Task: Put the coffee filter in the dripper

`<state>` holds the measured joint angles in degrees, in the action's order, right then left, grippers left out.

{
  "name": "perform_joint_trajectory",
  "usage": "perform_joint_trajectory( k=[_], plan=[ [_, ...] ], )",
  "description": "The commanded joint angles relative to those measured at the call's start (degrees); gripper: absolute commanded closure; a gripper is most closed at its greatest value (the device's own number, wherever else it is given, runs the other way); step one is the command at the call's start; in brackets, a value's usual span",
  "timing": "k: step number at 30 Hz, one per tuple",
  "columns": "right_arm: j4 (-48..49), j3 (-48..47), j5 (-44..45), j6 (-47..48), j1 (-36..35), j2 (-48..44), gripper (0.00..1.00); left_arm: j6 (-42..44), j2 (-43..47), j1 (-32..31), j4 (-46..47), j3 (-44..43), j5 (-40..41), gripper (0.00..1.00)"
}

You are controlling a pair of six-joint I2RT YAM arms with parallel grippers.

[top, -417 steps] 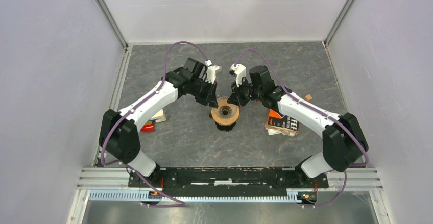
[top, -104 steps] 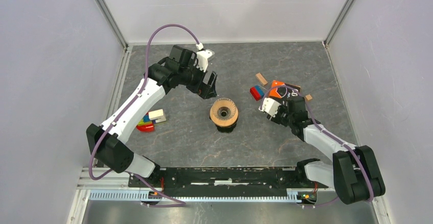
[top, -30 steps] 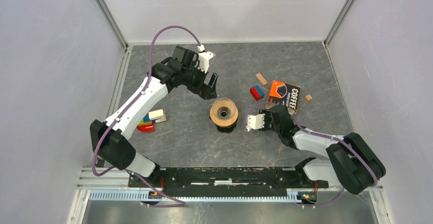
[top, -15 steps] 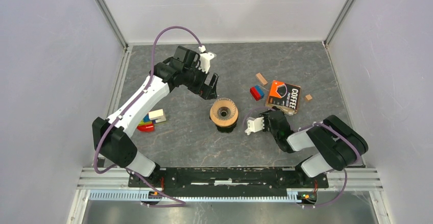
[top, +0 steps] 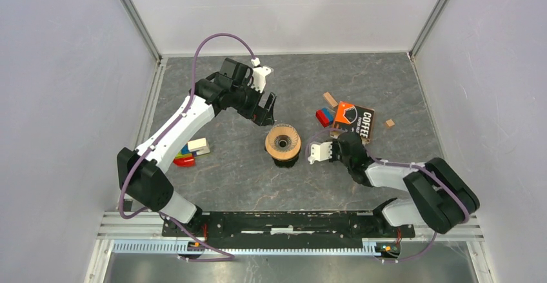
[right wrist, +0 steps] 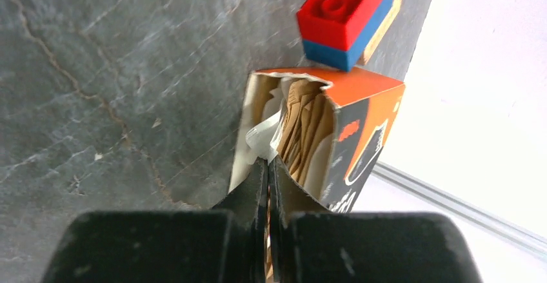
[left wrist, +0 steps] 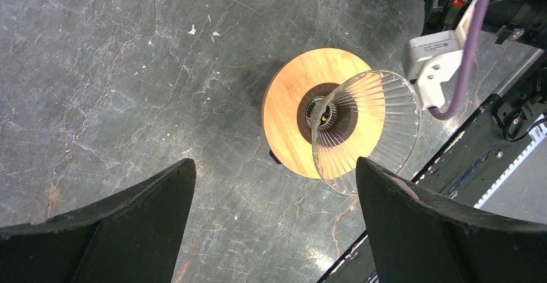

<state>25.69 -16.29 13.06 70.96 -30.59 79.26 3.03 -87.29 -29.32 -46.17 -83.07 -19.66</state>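
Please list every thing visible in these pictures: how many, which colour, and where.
dripper: 1, clear ribbed glass with light wooden ring, table centre
dark base: 1, under the dripper, mostly hidden
box: 1, orange and black, right of the dripper, open
filters: several, brown, inside the box
white paper: 1 piece, at the box mouth
brick: 1, red on blue, beside the box
wooden blocks: 2, light brown, near the box
small blocks: about 3, red, cream, blue-yellow, left side
table: 1, grey marbled
left tool: 1, black, open, beyond the dripper
right tool: 1, black, shut, tips at the box mouth
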Motion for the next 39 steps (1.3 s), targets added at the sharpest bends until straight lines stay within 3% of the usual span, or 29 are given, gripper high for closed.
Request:
perform_joint_trajectory(
  k=[1,7,16,22,35,39],
  plan=[
    [-13.26,-6.03,-7.48,-5.83,1.49,-5.26,1.0,1.5,0.48,0.32,1.08,-1.0,-0.99,0.0],
    [-24.38,-13.83,-13.72,-8.41,7.36,-5.89,1.0,1.45,0.87,0.32,1.08,-1.0,-1.51,0.0],
    [-26.69,-19.61,-18.27,-11.73,14.84,2.18,0.99,1.49,1.25,0.27,1.08,-0.96,-1.85,0.0],
    [-29.07,-21.81,-24.34,-15.35,17.29,4.75,0.88,1.5,1.44,0.36,1.08,-0.8,-2.13,0.0],
    [-29.31,-21.94,-28.55,-16.9,17.28,5.01,0.67,2.21,2.05,0.32,1.08,0.17,-2.01,0.0],
    [-28.97,-22.14,-28.73,-17.24,17.35,5.64,0.66,2.3,2.2,0.24,1.08,0.14,-1.96,0.0]
  ],
)
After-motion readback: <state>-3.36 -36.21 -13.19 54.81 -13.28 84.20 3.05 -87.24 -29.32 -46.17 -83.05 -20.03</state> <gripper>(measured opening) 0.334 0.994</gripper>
